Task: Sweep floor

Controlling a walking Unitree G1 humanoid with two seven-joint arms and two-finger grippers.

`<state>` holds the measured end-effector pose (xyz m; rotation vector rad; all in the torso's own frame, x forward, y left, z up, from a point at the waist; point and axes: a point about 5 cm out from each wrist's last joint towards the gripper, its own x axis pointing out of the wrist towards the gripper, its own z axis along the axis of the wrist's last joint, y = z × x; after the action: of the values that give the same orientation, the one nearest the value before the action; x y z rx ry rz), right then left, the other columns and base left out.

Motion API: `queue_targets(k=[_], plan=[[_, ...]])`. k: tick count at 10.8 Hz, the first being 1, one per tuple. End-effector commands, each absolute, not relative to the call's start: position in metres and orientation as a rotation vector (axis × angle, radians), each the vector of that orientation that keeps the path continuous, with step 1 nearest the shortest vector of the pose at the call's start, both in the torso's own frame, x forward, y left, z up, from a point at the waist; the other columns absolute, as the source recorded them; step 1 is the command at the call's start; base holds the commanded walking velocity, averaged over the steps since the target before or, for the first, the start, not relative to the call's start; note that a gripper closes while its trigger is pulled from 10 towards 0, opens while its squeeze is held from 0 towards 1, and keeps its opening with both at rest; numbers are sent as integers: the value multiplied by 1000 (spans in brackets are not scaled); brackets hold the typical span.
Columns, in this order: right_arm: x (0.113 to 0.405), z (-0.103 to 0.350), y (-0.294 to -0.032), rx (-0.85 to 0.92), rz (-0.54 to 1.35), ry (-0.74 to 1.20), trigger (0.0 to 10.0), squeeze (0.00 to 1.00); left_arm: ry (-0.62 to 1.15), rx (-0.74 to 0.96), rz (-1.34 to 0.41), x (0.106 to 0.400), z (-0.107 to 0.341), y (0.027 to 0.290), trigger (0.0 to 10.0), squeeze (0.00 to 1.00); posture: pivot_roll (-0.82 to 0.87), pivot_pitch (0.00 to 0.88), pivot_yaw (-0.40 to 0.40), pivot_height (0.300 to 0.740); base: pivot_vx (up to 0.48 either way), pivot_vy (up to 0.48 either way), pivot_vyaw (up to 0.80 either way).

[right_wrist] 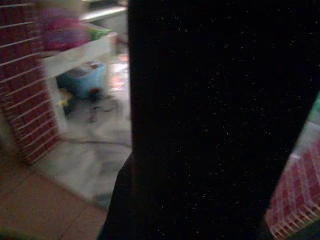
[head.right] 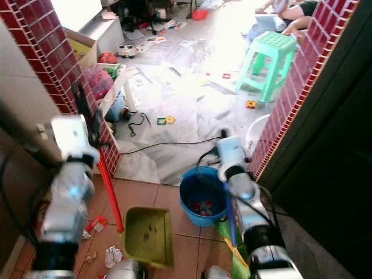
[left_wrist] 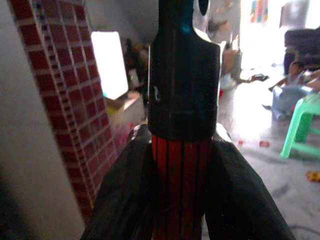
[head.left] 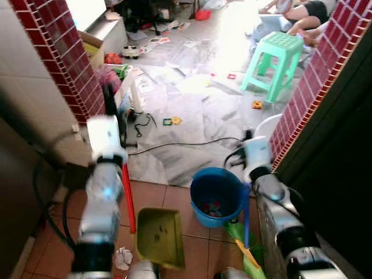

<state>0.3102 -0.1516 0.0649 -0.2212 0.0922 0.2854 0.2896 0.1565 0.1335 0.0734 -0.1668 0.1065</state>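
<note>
My left gripper (left_wrist: 181, 165) is shut on the red handle (head.left: 128, 197) of an olive-green dustpan (head.left: 158, 237), just below the handle's black cap (left_wrist: 183, 90). The pan rests on the terracotta tiles in front of me. My right gripper (head.left: 249, 177) is shut on the blue handle (head.left: 246, 215) of a broom, whose green bristles (head.left: 250, 258) touch the floor beside a blue bucket (head.left: 200, 177) with scraps inside. A crumpled white paper (head.left: 122, 257) lies left of the dustpan, and a small red scrap (head.right: 96, 224) lies further left.
Red brick pillars stand at the left (head.left: 64, 58) and right (head.left: 317, 87) of the doorway. Beyond it, a marble floor holds a black cable (head.left: 180, 145), scattered toys (head.left: 171, 121) and a green stool (head.left: 278, 55). A person (head.left: 302, 14) sits at the far right.
</note>
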Motion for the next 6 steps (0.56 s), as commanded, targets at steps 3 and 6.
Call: queue_targets(k=[3, 6], plan=[[295, 65, -140, -233, 552, 131, 10000, 0, -45, 120, 157, 271, 97, 164, 10000, 0, -37, 0, 52, 740, 0, 0, 0], [289, 89, -125, -67, 662, 57, 10000, 0, 4, 111, 182, 268, 83, 168, 10000, 0, -40, 0, 51, 740, 0, 0, 0]])
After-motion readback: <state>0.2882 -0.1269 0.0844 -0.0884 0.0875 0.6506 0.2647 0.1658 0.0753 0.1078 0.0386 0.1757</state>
